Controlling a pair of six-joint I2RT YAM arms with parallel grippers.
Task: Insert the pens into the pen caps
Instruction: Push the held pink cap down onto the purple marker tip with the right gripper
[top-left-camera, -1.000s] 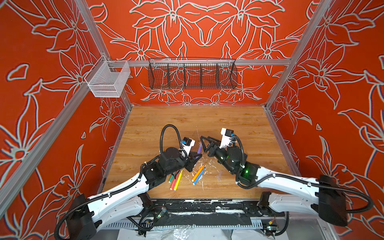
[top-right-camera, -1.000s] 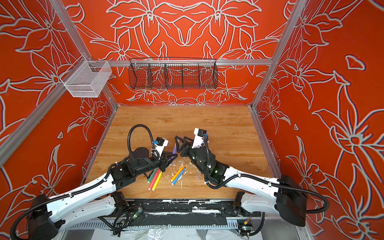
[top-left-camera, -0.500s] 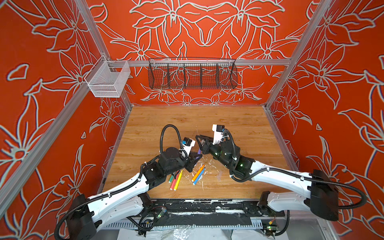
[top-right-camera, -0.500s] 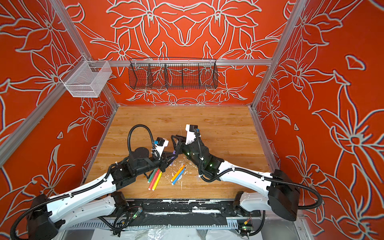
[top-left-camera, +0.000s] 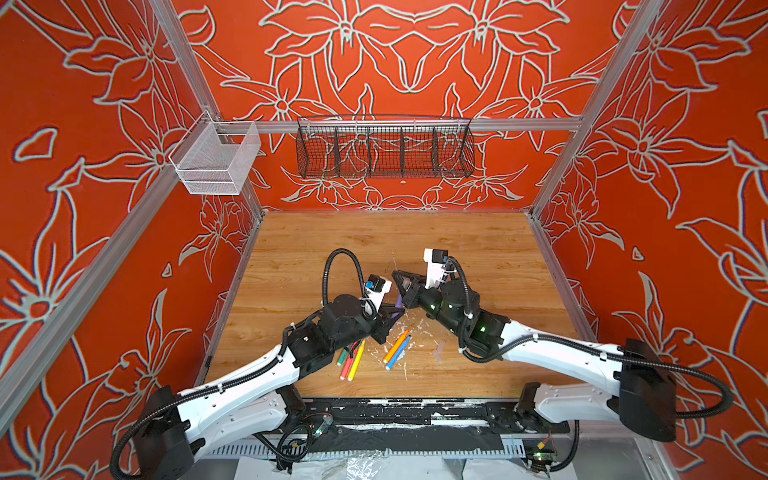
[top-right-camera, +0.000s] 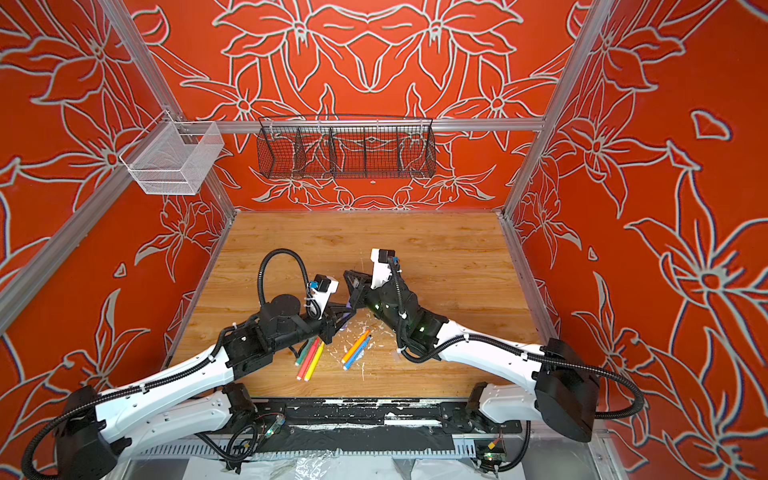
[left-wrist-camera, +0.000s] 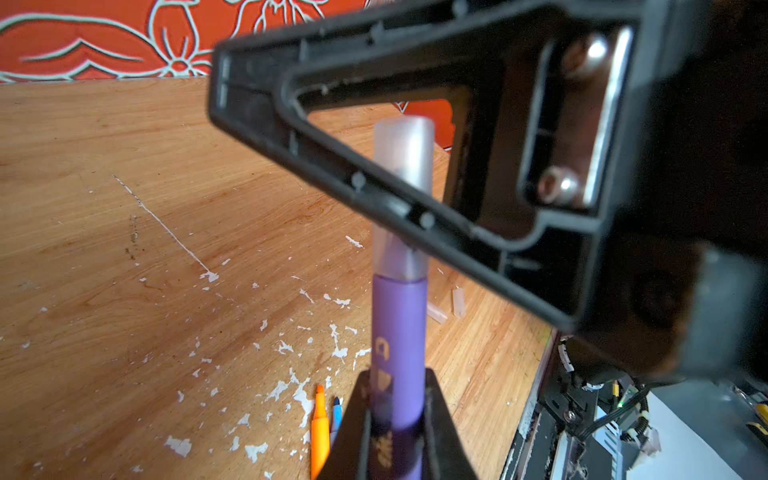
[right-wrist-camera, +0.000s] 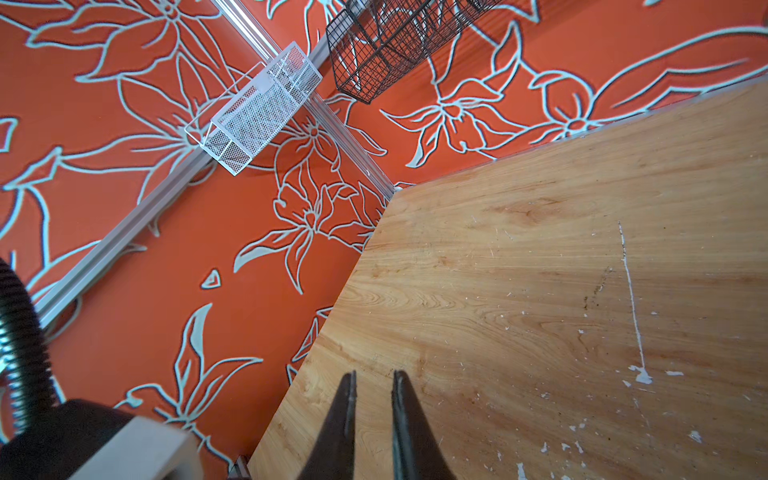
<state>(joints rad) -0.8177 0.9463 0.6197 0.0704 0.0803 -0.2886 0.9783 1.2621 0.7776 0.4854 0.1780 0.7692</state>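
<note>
**Purple pen capped in mid-air, right claw crowding it**

My left claw (left-wrist-camera: 397, 388) is clamped on the purple pen (left-wrist-camera: 399, 328), which it holds off the surface (top-left-camera: 374, 245) near the middle of both top views. A clear cap (left-wrist-camera: 402, 145) sits over the tip and looks pushed down to the barrel's shoulder.

My right claw (right-wrist-camera: 374, 374) has its fingers drawn together with only a slim gap. One finger crosses in front of the cap in the left wrist view. I cannot tell whether the cap is pinched between them.

My worry is a sideways load. If the right claw pulls away at an angle, it could drag the cap off or twist the pen in the left claw's grip. A cap that is only half seated could also drop among the loose caps (left-wrist-camera: 458, 301) below. The orange pen (left-wrist-camera: 319, 428) and blue pen (left-wrist-camera: 336, 413) lie under the work, so a dropped piece may scatter them.

The white mesh basket (top-left-camera: 216, 166) at upper left and the black wire basket (top-left-camera: 384, 151) at upper centre show nothing inside.
</note>
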